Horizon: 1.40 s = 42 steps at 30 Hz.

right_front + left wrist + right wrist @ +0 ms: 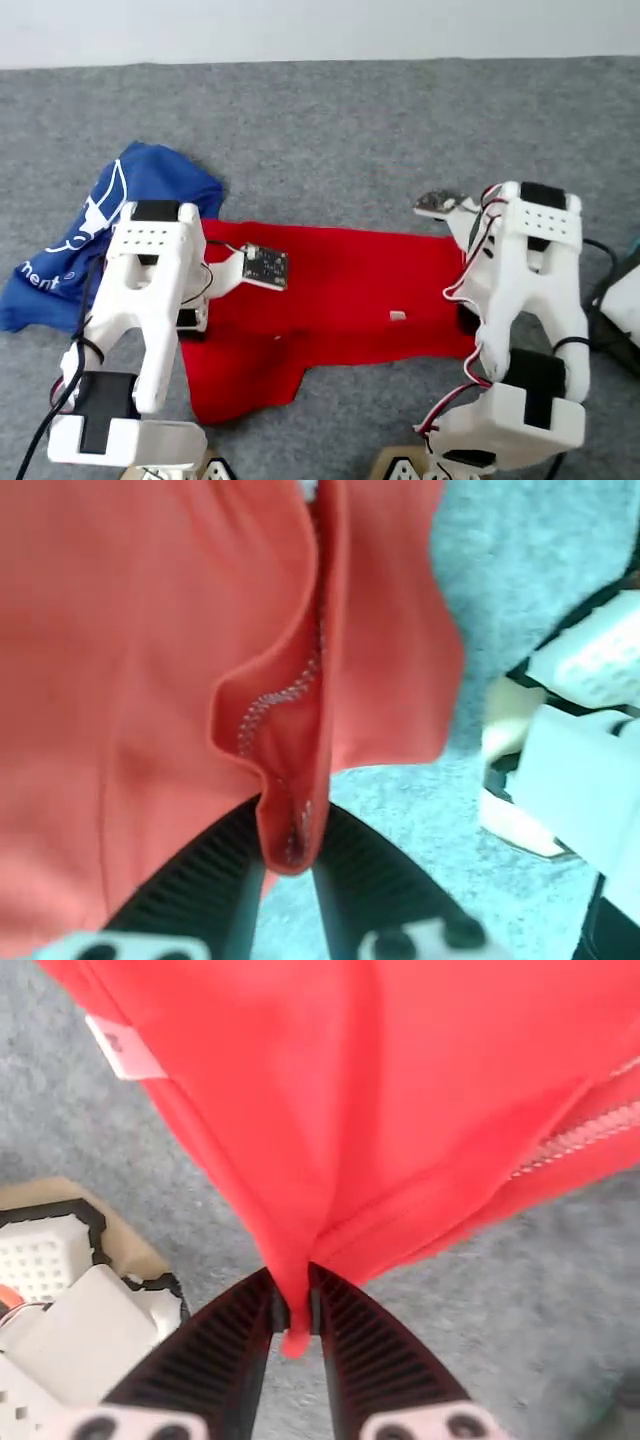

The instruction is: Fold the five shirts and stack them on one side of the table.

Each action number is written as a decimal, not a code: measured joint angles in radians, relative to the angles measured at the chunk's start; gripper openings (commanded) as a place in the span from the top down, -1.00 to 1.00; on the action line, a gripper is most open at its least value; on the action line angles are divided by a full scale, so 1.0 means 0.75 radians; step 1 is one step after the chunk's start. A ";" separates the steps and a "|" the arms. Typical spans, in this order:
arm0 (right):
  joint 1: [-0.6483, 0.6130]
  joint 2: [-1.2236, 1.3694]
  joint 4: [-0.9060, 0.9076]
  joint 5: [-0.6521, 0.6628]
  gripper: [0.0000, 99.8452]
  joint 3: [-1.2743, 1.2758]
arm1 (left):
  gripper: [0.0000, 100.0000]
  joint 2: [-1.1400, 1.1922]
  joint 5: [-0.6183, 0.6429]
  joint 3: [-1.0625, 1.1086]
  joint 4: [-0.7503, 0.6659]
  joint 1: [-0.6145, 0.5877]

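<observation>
Soft, light red shirt (350,290), likely droopy; left pincer (288,830) and right pincer (293,1305) each pinch its hemmed edge, sound holds.

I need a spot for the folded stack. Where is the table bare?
Widest: the far strip of table, beyond the red shirt and beside the blue shirt. Smaller: the near patch between the arm bases. Crowded: the middle, where the left gripper and right gripper are shut on the red shirt.
</observation>
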 measured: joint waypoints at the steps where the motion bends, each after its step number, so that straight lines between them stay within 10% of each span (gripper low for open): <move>1: 0.000 0.000 -0.006 0.000 0.98 0.020 | 1.00 0.000 -0.016 0.016 0.000 0.000; 16: 0.010 -0.016 -0.117 -0.014 0.98 -0.110 | 1.00 0.000 -0.053 -0.018 0.000 -0.072; 28: -0.113 -0.016 -0.344 -0.293 0.98 -0.845 | 1.00 0.000 0.448 -0.610 -0.102 -0.129; 42: -0.039 -0.293 -0.344 -0.426 0.98 -0.955 | 1.00 -0.200 0.501 -0.665 -0.102 -0.123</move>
